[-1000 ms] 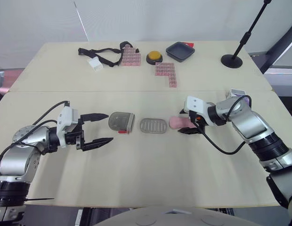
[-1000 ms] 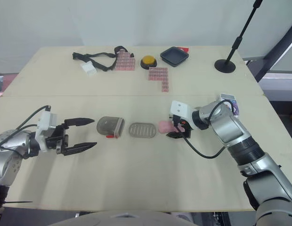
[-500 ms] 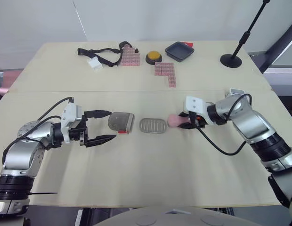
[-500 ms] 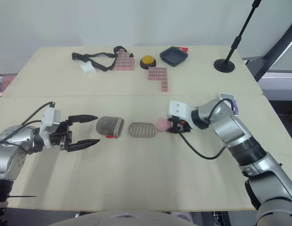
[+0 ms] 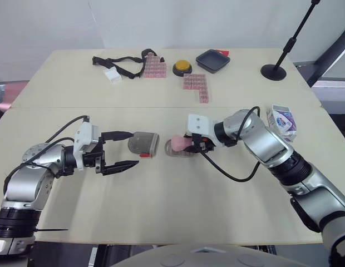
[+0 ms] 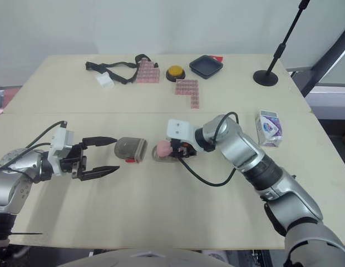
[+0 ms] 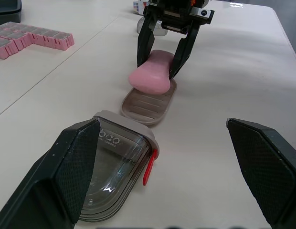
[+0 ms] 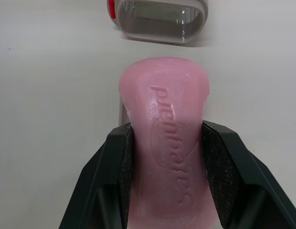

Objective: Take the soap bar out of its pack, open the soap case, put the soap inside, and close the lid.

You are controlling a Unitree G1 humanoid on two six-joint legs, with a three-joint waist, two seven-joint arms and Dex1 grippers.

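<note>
My right gripper (image 5: 189, 146) is shut on the pink soap bar (image 5: 177, 144) and holds it just over the ribbed grey base of the soap case (image 7: 147, 104). In the right wrist view the soap (image 8: 164, 129) sits between the two black fingers (image 8: 120, 176). The case's clear lid (image 5: 143, 143), with a red latch, lies on the table just left of the base. My left gripper (image 5: 132, 148) is open, its fingertips at the lid's left end without touching it. The white and purple soap pack (image 5: 282, 118) stands at the right.
Along the far side of the table lie a black strap (image 5: 119, 64), two groups of pink blocks (image 5: 196, 86), a yellow button (image 5: 182, 67) and a black dish (image 5: 212, 60). A stand's round base (image 5: 274, 71) sits at the far right.
My right gripper has carried the soap leftward from beside the base to over it. My left gripper edged toward the lid a second ago and has since stayed still.
</note>
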